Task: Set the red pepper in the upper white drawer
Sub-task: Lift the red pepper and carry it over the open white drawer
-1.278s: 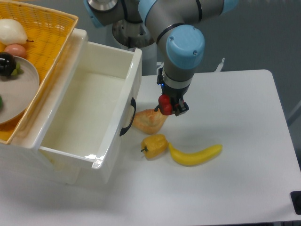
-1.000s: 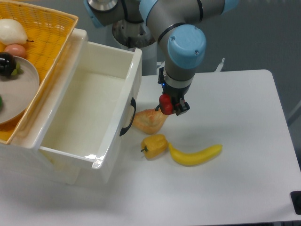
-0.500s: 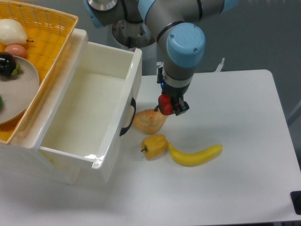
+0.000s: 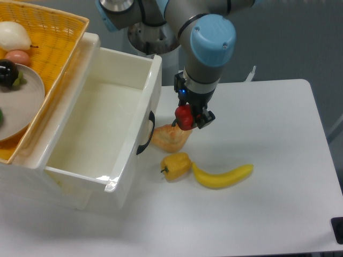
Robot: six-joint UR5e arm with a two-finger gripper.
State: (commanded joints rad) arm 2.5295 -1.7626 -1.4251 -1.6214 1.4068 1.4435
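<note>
Your table carries the upper white drawer, pulled open at the left with its black handle facing right. Far left of it sits a yellow wicker basket. The gripper hangs above the table just right of the drawer's front, fingers closed around the red pepper, held clear of the surface. Below it you see an orange-tan pastry, then nearer a banana and a yellow pepper.
</note>
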